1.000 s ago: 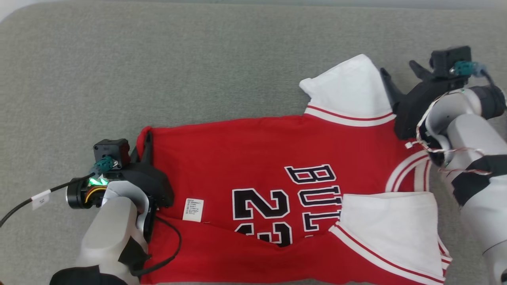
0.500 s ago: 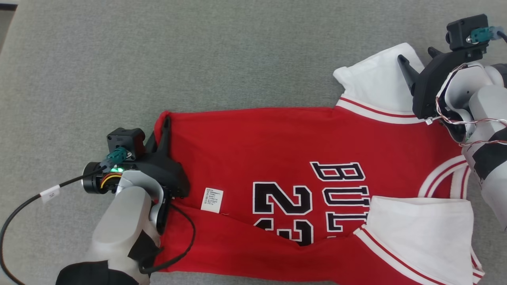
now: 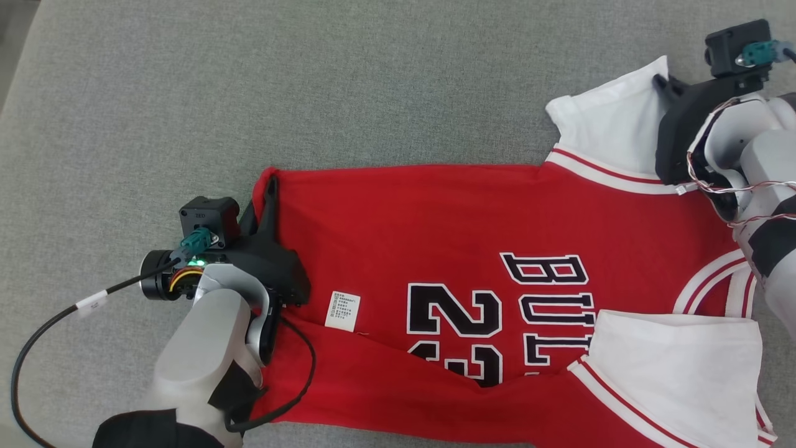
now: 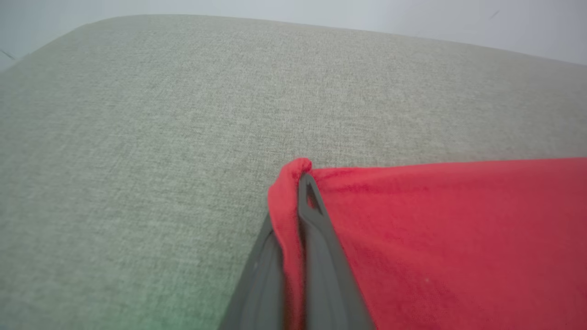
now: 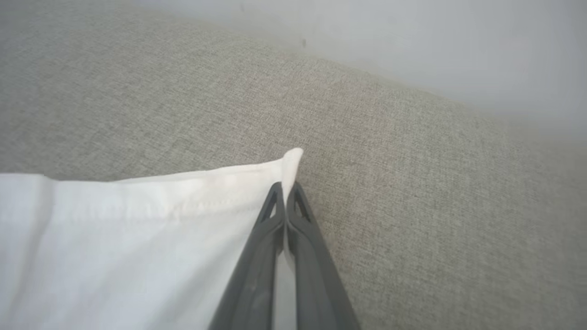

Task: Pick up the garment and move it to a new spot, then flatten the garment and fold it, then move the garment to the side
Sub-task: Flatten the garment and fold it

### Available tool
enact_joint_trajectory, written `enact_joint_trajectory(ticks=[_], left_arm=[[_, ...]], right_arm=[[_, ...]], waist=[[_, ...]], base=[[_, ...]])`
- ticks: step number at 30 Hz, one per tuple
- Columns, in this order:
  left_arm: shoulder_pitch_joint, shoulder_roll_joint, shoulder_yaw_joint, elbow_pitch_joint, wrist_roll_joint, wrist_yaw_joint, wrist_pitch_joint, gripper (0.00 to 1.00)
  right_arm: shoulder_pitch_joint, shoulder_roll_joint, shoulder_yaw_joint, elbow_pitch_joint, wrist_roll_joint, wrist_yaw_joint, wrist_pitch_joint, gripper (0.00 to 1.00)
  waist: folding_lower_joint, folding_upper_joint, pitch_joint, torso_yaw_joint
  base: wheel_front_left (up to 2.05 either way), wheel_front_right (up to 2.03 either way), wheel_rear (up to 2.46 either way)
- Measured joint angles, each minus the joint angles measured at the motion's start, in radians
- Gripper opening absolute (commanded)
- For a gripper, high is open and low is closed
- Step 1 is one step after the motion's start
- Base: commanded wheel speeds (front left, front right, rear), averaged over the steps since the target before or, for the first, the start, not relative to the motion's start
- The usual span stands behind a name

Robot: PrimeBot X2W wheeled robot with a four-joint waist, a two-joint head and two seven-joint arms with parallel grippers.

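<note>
A: Where is the garment?

B: The red basketball jersey with white sleeves [image 3: 448,218] lies spread on the grey fabric-covered desk [image 3: 373,81]. Its hem is toward the robot's left and its collar end toward the right. The black-and-white "BUL" and "23" print faces up. Along the near edge a red layer lies over the lower part of the print.

A: What is the left gripper doing?

B: The left gripper [image 3: 268,186] is at the far corner of the hem. Its jaws are clamped on a pinch of red cloth. In the left wrist view the fold of cloth runs between the two dark fingers [image 4: 321,256] and rises just past their tips. The rest of the hem lies on the desk.

A: And the right gripper?

B: The right gripper [image 3: 660,81] is at the outer corner of the far white sleeve [image 3: 612,134]. Its jaws are pressed together on that corner. In the right wrist view the white hem corner stands up just beyond the fingertips [image 5: 263,238].

A: Anything else to note?

B: The near white sleeve [image 3: 671,361] lies flat over the jersey's near right part. A small white care label [image 3: 343,310] rests on the red cloth just beside the left gripper's body. A black cable [image 3: 43,330] runs from the left wrist out over the desk.
</note>
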Motion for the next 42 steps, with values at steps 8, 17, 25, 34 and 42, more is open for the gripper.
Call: enact_joint_trajectory(ticks=[8,17,25,34,42], left_arm=[[0.003,0.002,0.033,-0.079,0.025,0.034,0.004,0.00],[0.042,0.020,0.099,-0.185,0.086,0.049,0.004,0.00],[0.119,0.036,0.151,-0.241,0.137,0.031,0.004,0.00],[0.220,0.068,0.206,-0.273,0.181,0.011,0.004,0.00],[0.332,0.076,0.240,-0.280,0.202,-0.006,0.004,0.00]], right_arm=[[-0.058,-0.011,0.004,0.100,-0.054,0.000,-0.176,0.00],[-0.079,0.023,-0.047,0.188,-0.072,0.000,-0.351,0.00],[-0.021,0.061,-0.087,0.135,-0.043,0.000,-0.414,0.00],[0.219,0.059,-0.170,-0.110,-0.039,0.000,-0.419,0.00],[0.477,0.086,-0.245,-0.277,-0.067,0.000,-0.419,0.00]], waist=[[0.0001,0.0000,0.002,-0.018],[0.0001,0.0000,-0.011,-0.055],[0.0000,0.0000,-0.056,-0.091],[-0.0001,0.0000,-0.125,-0.150],[-0.0002,0.0000,-0.200,-0.197]], base=[[0.00,0.00,0.00],[0.00,0.00,0.00],[0.00,0.00,0.00],[0.00,0.00,0.00],[0.00,0.00,0.00]])
